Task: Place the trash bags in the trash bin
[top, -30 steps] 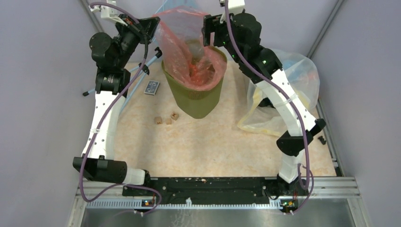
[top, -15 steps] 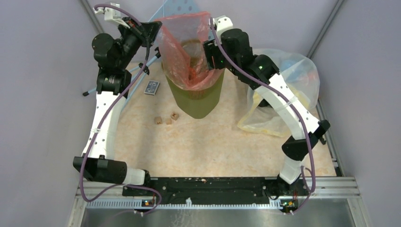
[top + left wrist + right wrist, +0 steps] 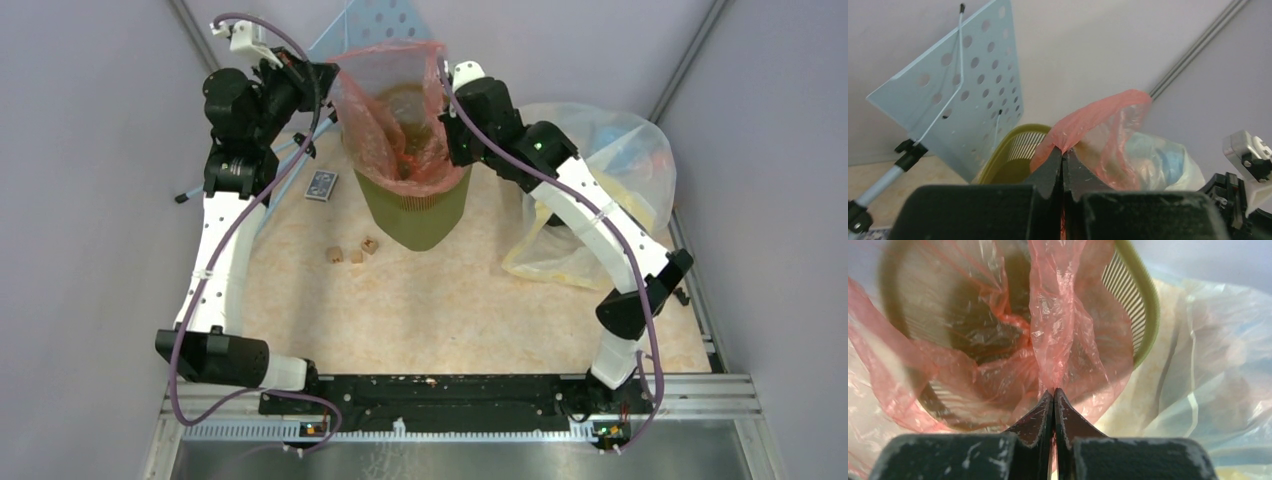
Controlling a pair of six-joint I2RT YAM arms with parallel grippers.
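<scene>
One trash bag (image 3: 372,95), one bin (image 3: 415,215), one clear bag (image 3: 620,150), three blocks (image 3: 356,257), one panel (image 3: 385,20), one card box (image 3: 321,185)

The bin (image 3: 412,215) stands at the table's (image 3: 450,300) far middle, the trash bag (image 3: 385,110) hanging into it, held by the left gripper (image 3: 1063,159) on its left edge and the right gripper (image 3: 1053,394) on its right. A panel (image 3: 385,20) stands behind the bin, a small box (image 3: 321,185) left of it, three blocks (image 3: 352,252) before it, a big sack (image 3: 600,190) to its right.
</scene>
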